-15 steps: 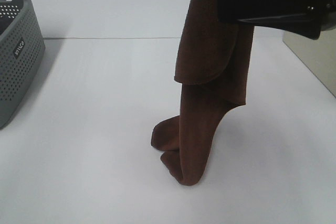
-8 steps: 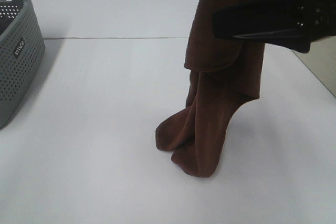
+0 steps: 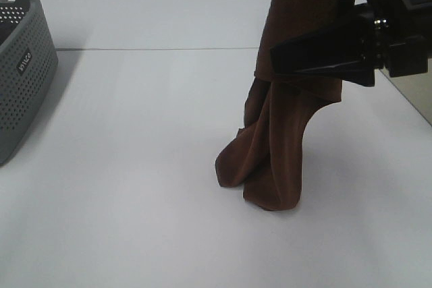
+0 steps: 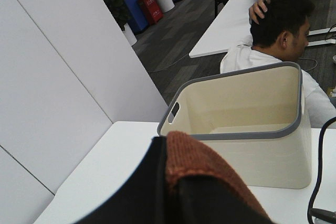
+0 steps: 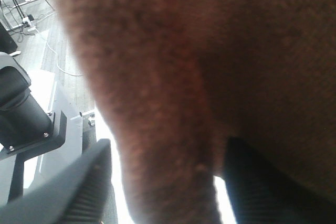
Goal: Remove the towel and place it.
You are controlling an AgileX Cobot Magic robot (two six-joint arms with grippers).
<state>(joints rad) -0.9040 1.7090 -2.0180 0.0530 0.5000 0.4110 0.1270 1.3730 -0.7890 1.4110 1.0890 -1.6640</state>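
Observation:
The dark brown towel (image 3: 290, 99) hangs down from above the exterior high view, and its lower end rests bunched on the white table (image 3: 135, 166). My left gripper (image 4: 176, 182) is out of the exterior view. The left wrist view shows it shut on a fold of the towel (image 4: 194, 161) high above the table. My right gripper (image 3: 273, 65) reaches in from the right at the towel's mid height. In the right wrist view the towel (image 5: 210, 51) fills the picture between the spread fingers (image 5: 73, 187), with bright gaps on both sides.
A grey perforated basket (image 3: 20, 65) stands at the table's left edge. A cream bin with a grey rim (image 4: 236, 124) stands on the table's far right side, partly seen in the exterior view (image 3: 412, 92). A seated person (image 4: 278, 19) is beyond it.
The hanging towel has moved to the right, and its lower end has slid right across the table. The right gripper has moved down a little.

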